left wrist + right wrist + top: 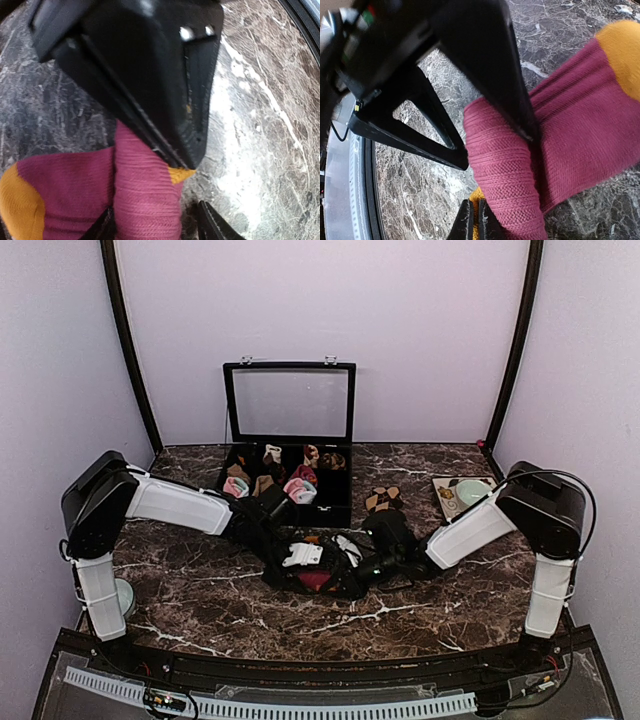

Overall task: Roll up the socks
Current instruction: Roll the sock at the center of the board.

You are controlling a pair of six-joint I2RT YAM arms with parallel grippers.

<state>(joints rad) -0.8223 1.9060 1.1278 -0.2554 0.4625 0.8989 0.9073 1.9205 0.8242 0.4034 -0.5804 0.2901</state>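
Magenta sock (580, 115) runs lengthwise from right claw (476, 220) to orange toe (622, 50).

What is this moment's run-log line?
item: magenta sock, folded over | left end effector: open astride fold | right end effector: shut at sock edge

Box (332, 512) behind, long sock (313, 580) in front.
The box stands at the back centre of the table (200, 600), with rolls (298, 488) in its compartments. The left gripper (155, 227) is at the long sock's left and the right gripper (474, 220) at its right. Small socks (383, 498) lie right of the box, and a tray (444, 484) lies farther right.
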